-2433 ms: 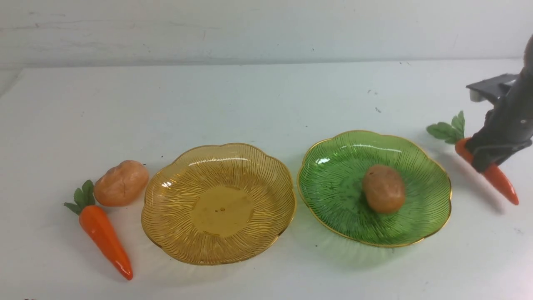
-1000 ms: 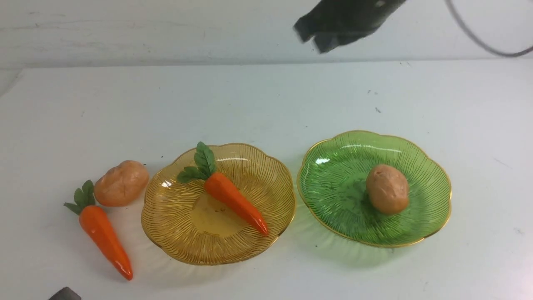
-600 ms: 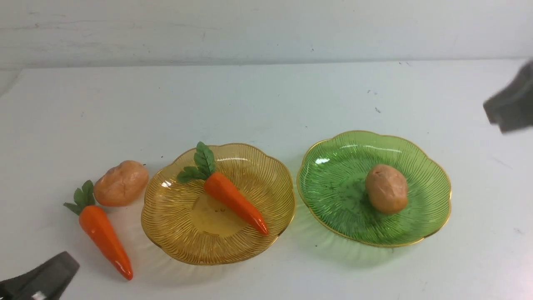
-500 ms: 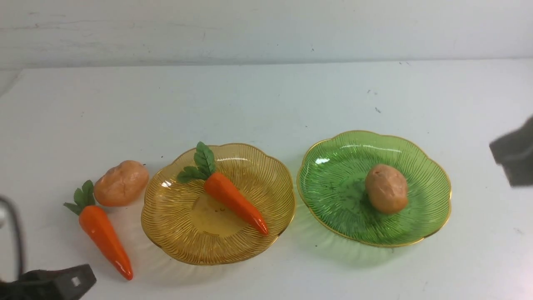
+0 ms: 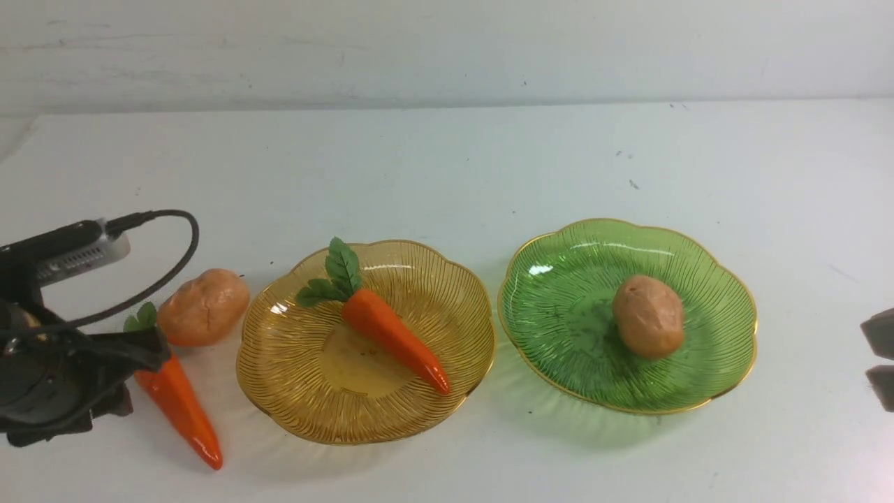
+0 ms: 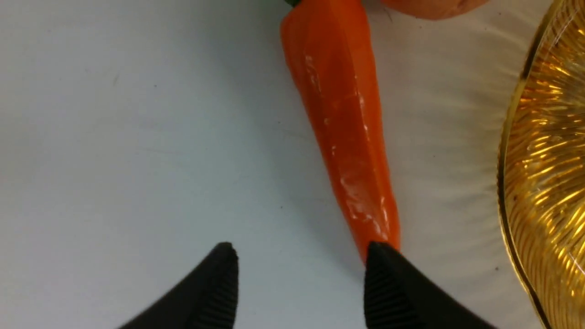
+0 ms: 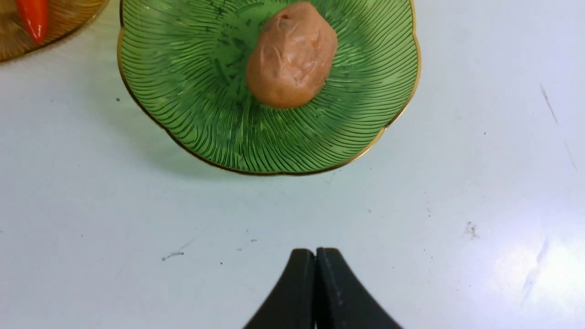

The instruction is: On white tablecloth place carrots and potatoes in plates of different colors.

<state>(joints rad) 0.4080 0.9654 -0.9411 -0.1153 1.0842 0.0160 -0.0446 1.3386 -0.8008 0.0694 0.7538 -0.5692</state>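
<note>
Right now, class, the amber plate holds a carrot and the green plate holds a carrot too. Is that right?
Not quite. The green plate holds a potato, not a carrot, as the front view shows. The amber plate does hold a carrot.

The black left gripper (image 6: 301,250) hangs low with its 2 ribbed fingers (image 6: 215,288) spread apart, its dark wrist (image 5: 49,381) carrying a grey camera (image 5: 77,250) and looped cable (image 5: 183,255). The black right gripper (image 7: 315,252) points forward, its 2 fingers pressed flat together.

Carrot (image 5: 394,339) in amber plate (image 5: 300,381), potato (image 5: 648,316) in green plate (image 5: 559,335).
</note>
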